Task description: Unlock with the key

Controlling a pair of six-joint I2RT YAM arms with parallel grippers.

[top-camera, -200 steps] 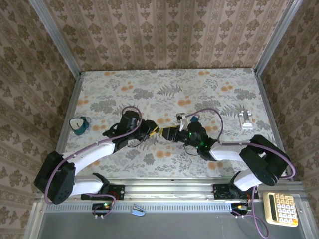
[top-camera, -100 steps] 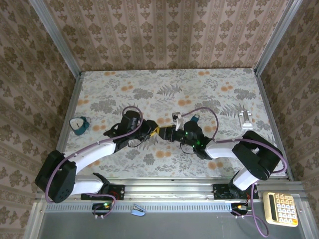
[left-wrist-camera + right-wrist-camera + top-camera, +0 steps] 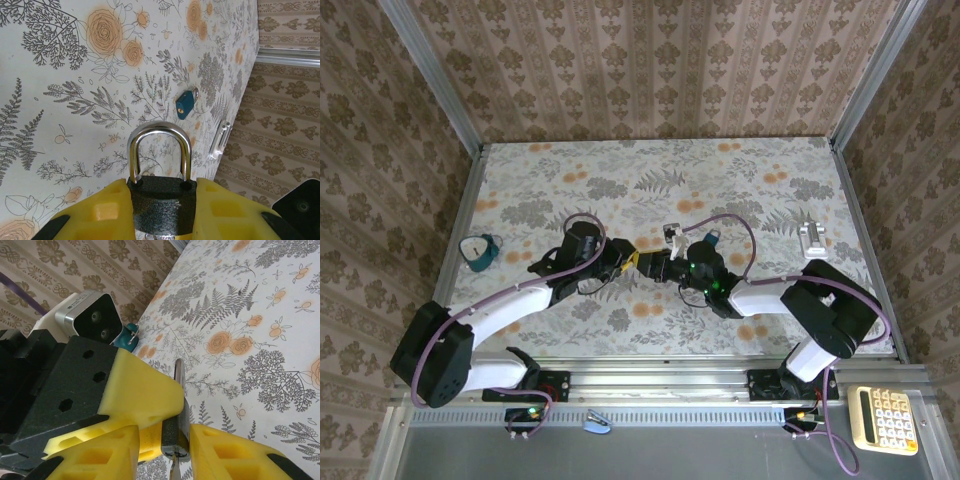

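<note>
The flowered counter (image 3: pixel 620 180) carries everything, and the black padlock (image 3: pixel 160 207) is held above its middle, between the two arms. The left arm (image 3: pixel 500 310) reaches to the padlock from one side and the right arm (image 3: pixel 780 295) from the other, so their ends almost meet at it.

The left pincer (image 3: pixel 623 262) is closed on the padlock's body, a yellow finger pressed to each flank. The silver shackle (image 3: pixel 159 129) stands clear above the fingers with both legs seated in the body. The right pincer (image 3: pixel 167 440) sits against the padlock's opposite end. Its fingers are drawn in around a thin metal piece that appears to be the key (image 3: pixel 175 467), though the wrist view is too cramped to be sure.

A calculator (image 3: pixel 887 419) lies off the counter, far from the padlock on the right arm's side. A white bar-shaped piece (image 3: pixel 814 241) lies on the counter well apart from the padlock, towards the right edge. A teal object (image 3: pixel 478 251) lies well apart on the left arm's side. A small blue padlock (image 3: pixel 185 104) lies on the counter near the held padlock, just beyond the right pincer.
</note>
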